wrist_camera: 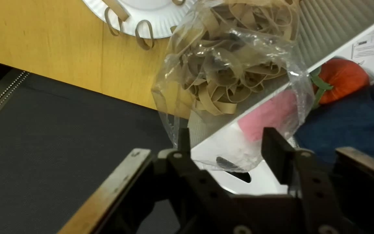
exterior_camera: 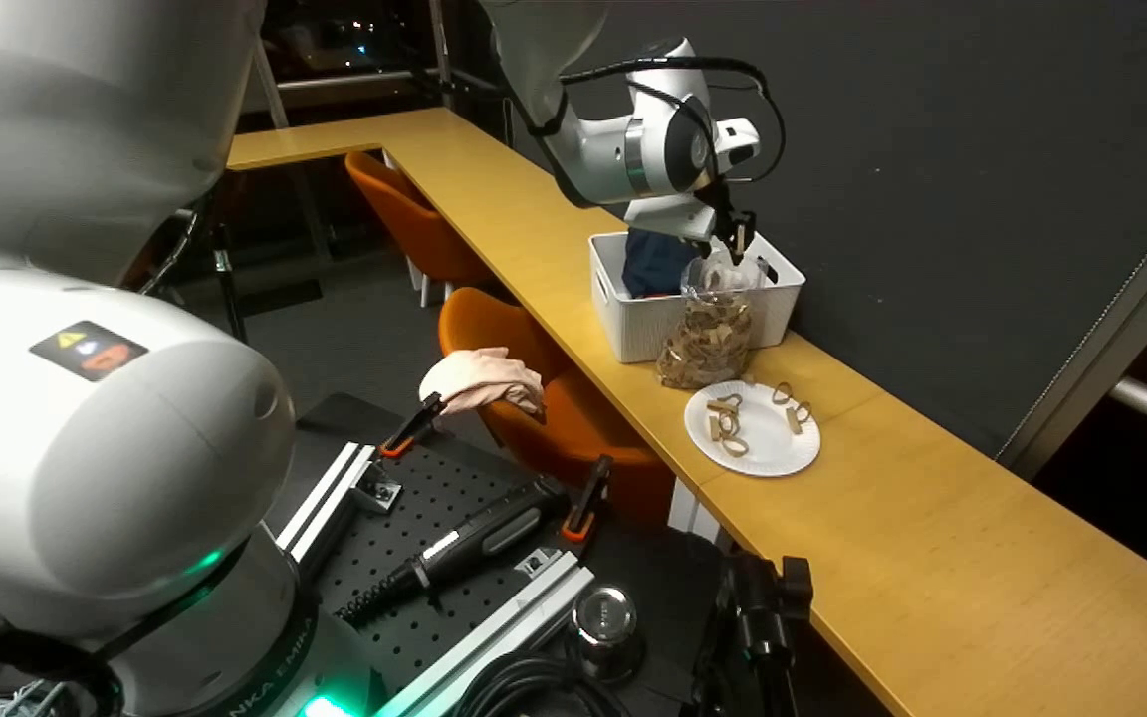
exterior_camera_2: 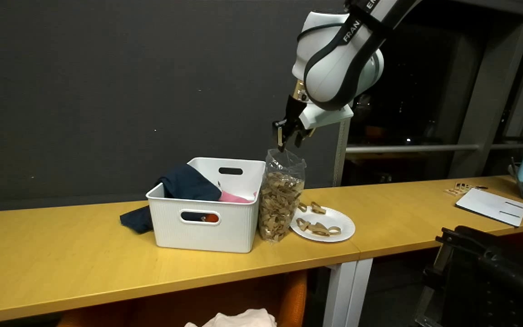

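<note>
yellow tabletop (exterior_camera_2: 61,259) bears a bin (exterior_camera_2: 236,229) holding cloth (exterior_camera_2: 189,184) beside a bag (exterior_camera_2: 284,195) of tan bands (wrist_camera: 219,97), claw (wrist_camera: 226,139) spread above.

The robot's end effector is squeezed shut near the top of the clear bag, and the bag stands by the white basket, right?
Not quite: the end effector is open, its fingers apart, as the wrist view shows. It is near the top of the clear bag, and the bag stands by the white basket.
</note>
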Available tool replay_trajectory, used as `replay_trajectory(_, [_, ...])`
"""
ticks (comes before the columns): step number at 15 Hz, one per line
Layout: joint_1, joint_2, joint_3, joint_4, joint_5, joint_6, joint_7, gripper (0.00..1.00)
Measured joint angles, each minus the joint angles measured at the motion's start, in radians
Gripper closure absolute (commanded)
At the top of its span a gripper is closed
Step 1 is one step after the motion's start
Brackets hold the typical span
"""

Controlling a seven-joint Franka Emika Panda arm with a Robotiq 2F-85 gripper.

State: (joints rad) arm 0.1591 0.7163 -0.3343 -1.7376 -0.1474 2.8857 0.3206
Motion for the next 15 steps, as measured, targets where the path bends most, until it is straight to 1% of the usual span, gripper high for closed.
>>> replay_trajectory(1, [0.003,-0.005,-0.009,-0.006,0.0,0.0,0.002,0.01])
replay_trajectory(2, [0.008,-0.013,-0.021,-0.017,0.0,0.0,0.005,0.0])
replay_trajectory(5, [0.02,-0.055,-0.069,-0.065,0.0,-0.003,0.013,0.0])
replay_trajectory(7, [0.015,-0.092,-0.093,-0.11,0.001,-0.031,0.02,0.0])
replay_trajectory(11, [-0.017,-0.167,-0.094,-0.217,0.007,-0.121,0.053,0.0])
replay_trajectory(13, [-0.035,-0.187,-0.087,-0.277,0.011,-0.129,0.076,0.0])
replay_trajectory(15, [-0.066,-0.18,-0.067,-0.312,0.03,-0.122,0.085,0.0])
